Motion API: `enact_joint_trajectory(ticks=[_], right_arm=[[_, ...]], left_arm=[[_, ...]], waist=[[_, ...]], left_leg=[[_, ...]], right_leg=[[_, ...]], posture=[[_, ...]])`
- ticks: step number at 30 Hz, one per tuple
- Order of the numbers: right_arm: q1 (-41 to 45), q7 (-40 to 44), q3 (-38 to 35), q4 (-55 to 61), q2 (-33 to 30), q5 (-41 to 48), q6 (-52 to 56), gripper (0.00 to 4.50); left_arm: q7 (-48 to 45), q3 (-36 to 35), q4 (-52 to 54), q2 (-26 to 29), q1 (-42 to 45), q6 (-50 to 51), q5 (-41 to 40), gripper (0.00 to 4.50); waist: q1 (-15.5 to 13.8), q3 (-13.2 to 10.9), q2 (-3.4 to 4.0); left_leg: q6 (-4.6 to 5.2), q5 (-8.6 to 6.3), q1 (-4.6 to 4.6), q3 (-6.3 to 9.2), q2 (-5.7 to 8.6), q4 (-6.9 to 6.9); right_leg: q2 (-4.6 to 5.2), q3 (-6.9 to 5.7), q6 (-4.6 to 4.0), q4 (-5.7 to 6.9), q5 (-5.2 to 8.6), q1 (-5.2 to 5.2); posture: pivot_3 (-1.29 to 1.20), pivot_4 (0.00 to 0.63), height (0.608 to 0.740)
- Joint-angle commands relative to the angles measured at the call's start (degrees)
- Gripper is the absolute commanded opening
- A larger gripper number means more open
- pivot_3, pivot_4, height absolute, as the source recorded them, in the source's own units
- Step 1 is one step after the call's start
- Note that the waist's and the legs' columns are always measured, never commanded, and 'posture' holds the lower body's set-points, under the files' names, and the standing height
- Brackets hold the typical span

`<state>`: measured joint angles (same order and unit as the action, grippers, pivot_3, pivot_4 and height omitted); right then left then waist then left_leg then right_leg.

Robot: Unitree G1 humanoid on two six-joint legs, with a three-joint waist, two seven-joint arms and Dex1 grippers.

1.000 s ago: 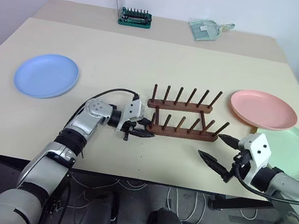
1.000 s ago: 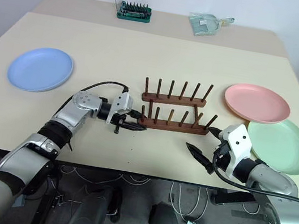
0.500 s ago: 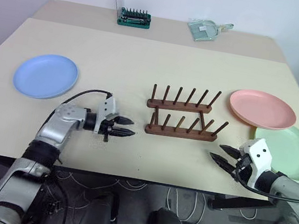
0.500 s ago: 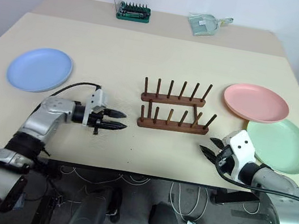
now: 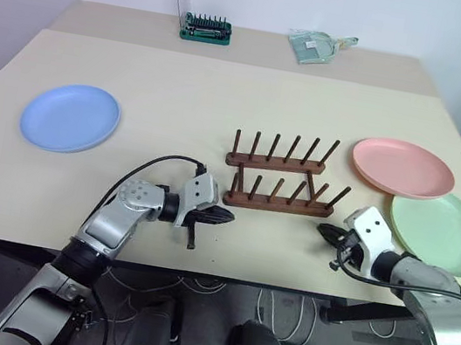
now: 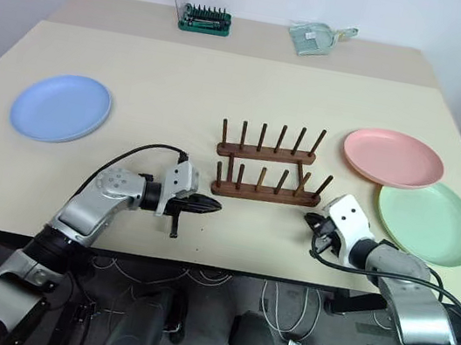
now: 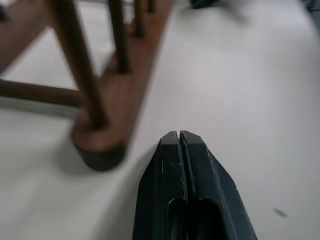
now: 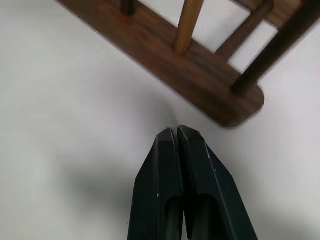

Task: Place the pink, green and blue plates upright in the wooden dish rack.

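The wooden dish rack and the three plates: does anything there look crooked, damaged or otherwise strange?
Nothing stands out. The wooden dish rack stands level and empty, its pegs whole. The blue plate, pink plate and green plate lie on the table, unbroken; the pink one's near edge rests on the green one's rim.

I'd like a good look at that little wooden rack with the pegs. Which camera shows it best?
The left eye view: the whole wooden dish rack sits mid-table, both rails and all pegs visible, empty. The right eye view shows much the same. The left wrist view shows one rail end and a few pegs close up; the right wrist view, the other end.
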<state>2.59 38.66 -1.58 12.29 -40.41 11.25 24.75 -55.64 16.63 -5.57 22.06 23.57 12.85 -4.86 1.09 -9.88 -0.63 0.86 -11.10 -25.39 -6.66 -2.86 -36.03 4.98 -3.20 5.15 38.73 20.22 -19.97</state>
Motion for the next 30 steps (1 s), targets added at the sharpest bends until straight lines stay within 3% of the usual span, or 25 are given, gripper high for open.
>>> enact_joint_trajectory(ticks=[1,15,30], right_arm=[[2.04,-0.78,1.69,-2.67,1.47,-2.02,-1.75,0.08],[9.41,-0.46,3.66,-11.06,3.94,-5.25,-6.56,0.08],[9.87,0.06,3.41,-10.9,4.3,-5.71,-7.97,0.08]], left_arm=[[3.53,-1.36,2.31,-0.01,0.81,2.26,0.73,0.04],[11.34,-2.73,-1.83,-1.04,2.72,1.15,1.88,0.04],[10.85,-3.2,-6.05,-0.85,4.33,-2.08,1.5,0.04]], waist=[[0.02,0.0,-0.01],[-0.12,0.0,-0.01],[-0.09,0.0,0.0]], left_leg=[[0.0,0.0,0.0,0.0,0.0,0.01],[-0.12,0.08,-0.02,-0.02,0.01,-0.01],[-0.15,0.09,-0.02,-0.02,0.0,0.0]], right_leg=[[0.0,0.0,0.0,0.0,0.0,0.0],[0.01,-0.01,0.0,0.01,0.0,0.0],[0.01,-0.01,0.0,0.01,0.0,-0.01]], posture=[[0.0,0.15,0.732],[0.0,0.15,0.732],[0.0,0.15,0.732]])
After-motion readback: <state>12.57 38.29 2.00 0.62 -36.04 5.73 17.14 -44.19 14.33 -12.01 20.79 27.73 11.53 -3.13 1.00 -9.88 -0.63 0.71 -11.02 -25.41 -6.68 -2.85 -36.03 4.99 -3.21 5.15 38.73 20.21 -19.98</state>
